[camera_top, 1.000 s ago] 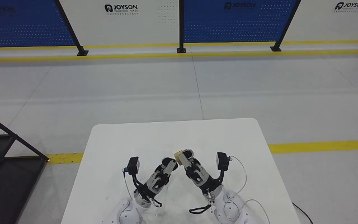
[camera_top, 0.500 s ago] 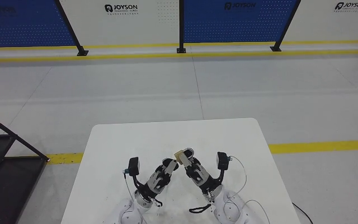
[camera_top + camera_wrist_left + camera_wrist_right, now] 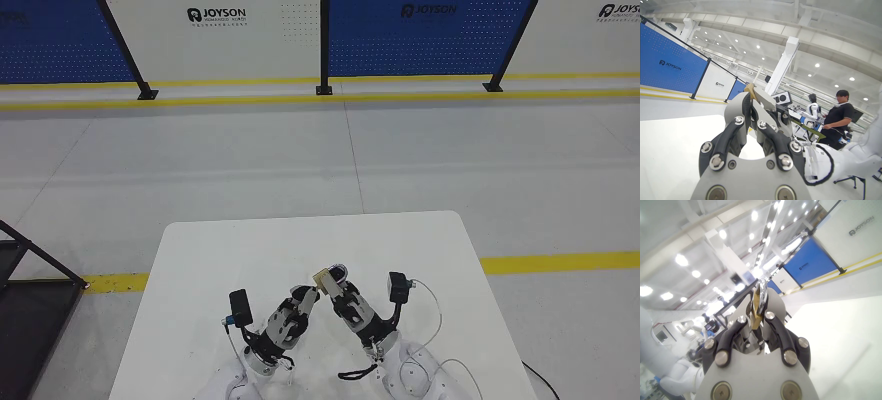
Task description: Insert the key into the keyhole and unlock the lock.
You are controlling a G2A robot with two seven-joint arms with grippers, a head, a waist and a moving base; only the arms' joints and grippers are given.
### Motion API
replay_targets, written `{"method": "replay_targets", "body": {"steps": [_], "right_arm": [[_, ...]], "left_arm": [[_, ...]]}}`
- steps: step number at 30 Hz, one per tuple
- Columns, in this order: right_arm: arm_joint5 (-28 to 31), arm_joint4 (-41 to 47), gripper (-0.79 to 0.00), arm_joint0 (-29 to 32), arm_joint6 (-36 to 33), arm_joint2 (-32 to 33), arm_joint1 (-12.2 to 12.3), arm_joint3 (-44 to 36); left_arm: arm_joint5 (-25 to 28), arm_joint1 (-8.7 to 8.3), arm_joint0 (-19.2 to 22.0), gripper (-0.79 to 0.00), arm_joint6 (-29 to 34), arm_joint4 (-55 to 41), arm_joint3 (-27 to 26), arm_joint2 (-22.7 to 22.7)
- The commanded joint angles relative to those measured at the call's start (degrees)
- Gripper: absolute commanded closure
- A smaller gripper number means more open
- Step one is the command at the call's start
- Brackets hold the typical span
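Top view: over the white table (image 3: 400, 250), the right gripper (image 3: 333, 281) is clamping a brass padlock (image 3: 321, 276) (chrome shackle). The left gripper (image 3: 304, 296) is pointing at it from just beside, fingers pressed together; whether they are pinching a key cannot be told.

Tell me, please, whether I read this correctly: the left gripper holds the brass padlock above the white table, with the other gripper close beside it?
Not quite: it is the right gripper that holds the brass padlock, as the right wrist view shows. It is above the white table, with the left gripper close beside it.
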State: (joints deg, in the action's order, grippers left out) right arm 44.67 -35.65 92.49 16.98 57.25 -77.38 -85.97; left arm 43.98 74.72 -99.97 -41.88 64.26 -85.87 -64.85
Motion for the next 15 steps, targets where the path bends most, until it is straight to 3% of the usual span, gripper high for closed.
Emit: {"method": "replay_targets", "body": {"steps": [1,15], "right_arm": [[-0.2,0.1,0.0,0.1,-0.1,0.0,0.0,-0.1],[-2.0,0.5,0.0,0.4,-1.4,0.3,0.2,-0.8]], "left_arm": [[-1.1,-0.02,0.0,0.0,-1.5,1.8,0.2,0.2],[-11.6,-0.15,0.1,0.0,-10.5,12.5,1.2,1.4]]}}
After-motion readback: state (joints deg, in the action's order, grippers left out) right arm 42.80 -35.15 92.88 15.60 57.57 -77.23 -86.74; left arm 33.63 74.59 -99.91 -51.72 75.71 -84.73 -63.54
